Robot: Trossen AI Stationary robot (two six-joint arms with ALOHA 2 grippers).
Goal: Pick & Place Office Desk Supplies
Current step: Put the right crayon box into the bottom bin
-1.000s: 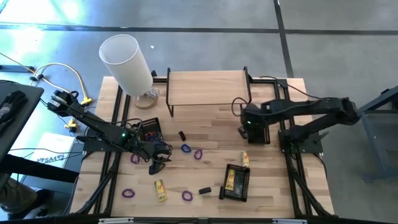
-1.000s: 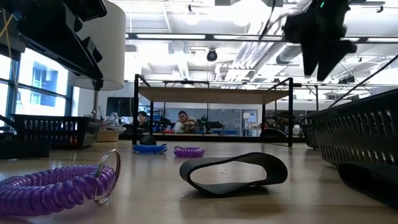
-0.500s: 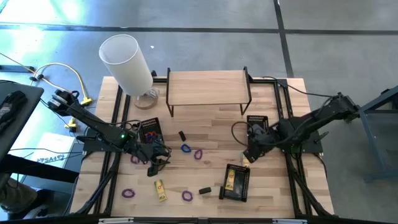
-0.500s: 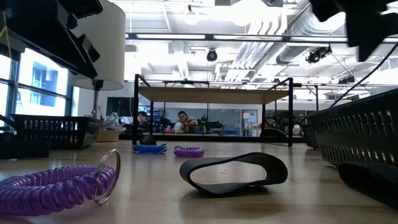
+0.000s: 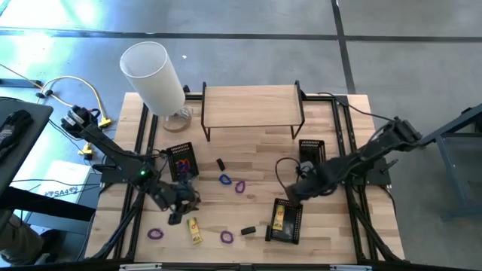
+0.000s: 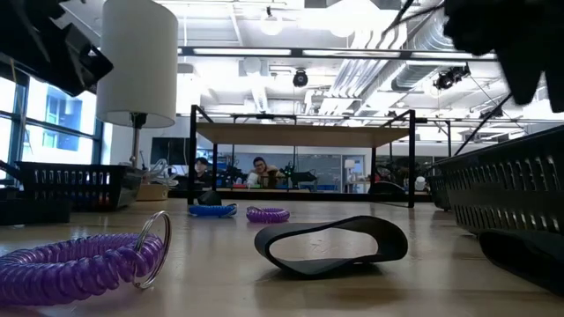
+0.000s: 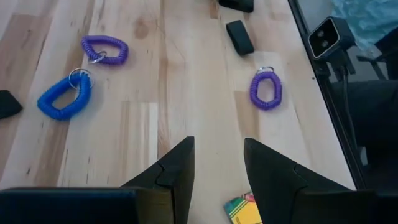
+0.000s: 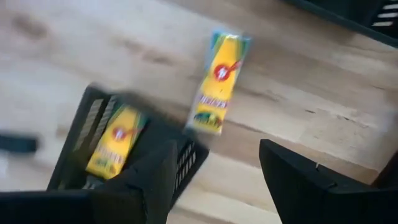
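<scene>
The supplies lie scattered on the wooden table [image 5: 256, 150]: a blue loop [image 5: 224, 179], purple loops [image 5: 240, 186] [image 5: 226, 236] [image 5: 155, 234], black blocks [image 5: 221, 163] [image 5: 248, 230] and a yellow pack [image 5: 194, 229]. My left gripper [image 5: 179, 205] hangs open above bare wood, with the yellow pack [image 7: 244, 208] just beyond one finger. My right gripper [image 5: 297, 192] is open, pointing down over a second yellow pack [image 8: 221, 74] that lies flat on the table. Beside that pack a black mesh tray [image 8: 93, 155] holds a third pack [image 8: 116, 140].
Two more mesh trays [image 5: 182, 158] [image 5: 311, 150] stand mid-table, one at left and one [image 5: 287, 220] at right. A wooden shelf [image 5: 252, 105] and a tall white cylinder [image 5: 154, 75] stand at the far side. In the low view a black band loop [image 6: 330, 242] and a purple coil [image 6: 79, 264] lie close.
My right gripper has swung from over the far right tray toward the near edge, sinking a little and rolling its wrist, and now stands over the loose yellow pack. My left gripper has shifted toward the near left. No object has moved.
</scene>
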